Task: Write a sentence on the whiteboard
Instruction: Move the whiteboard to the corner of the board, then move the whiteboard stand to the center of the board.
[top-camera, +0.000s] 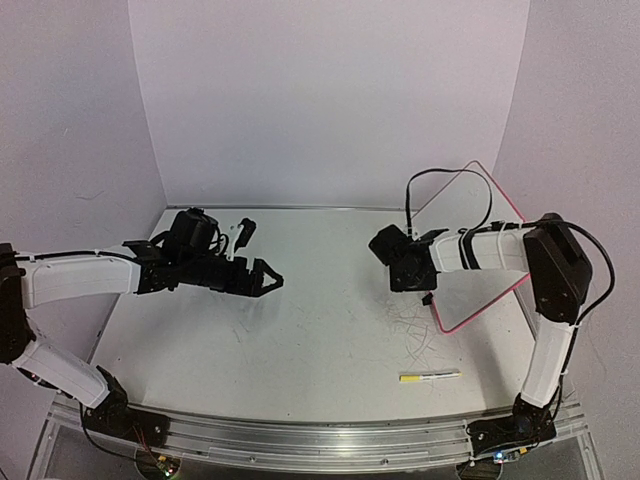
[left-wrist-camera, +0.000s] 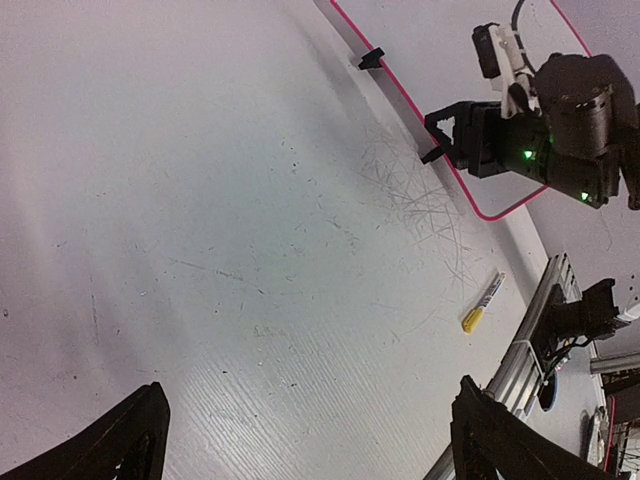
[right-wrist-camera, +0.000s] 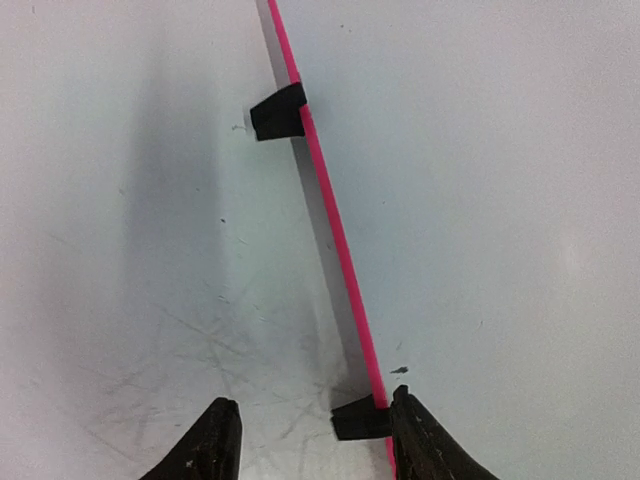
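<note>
The whiteboard stands tilted at the right of the table, glossy white with a pink-red rim. No yellow sentence shows on it in any view. My right gripper is open at the board's left edge. In the right wrist view the jaws straddle the rim and a black stand leg, and the right fingertip touches or nearly touches that leg. A second leg sits farther along. My left gripper is open and empty over the table's left-middle, as the left wrist view shows.
A white marker with a yellow cap lies on the table near the front right, also in the left wrist view. Grey scribbles mark the tabletop beside the board. A black cable loops above the right arm. Walls enclose the table.
</note>
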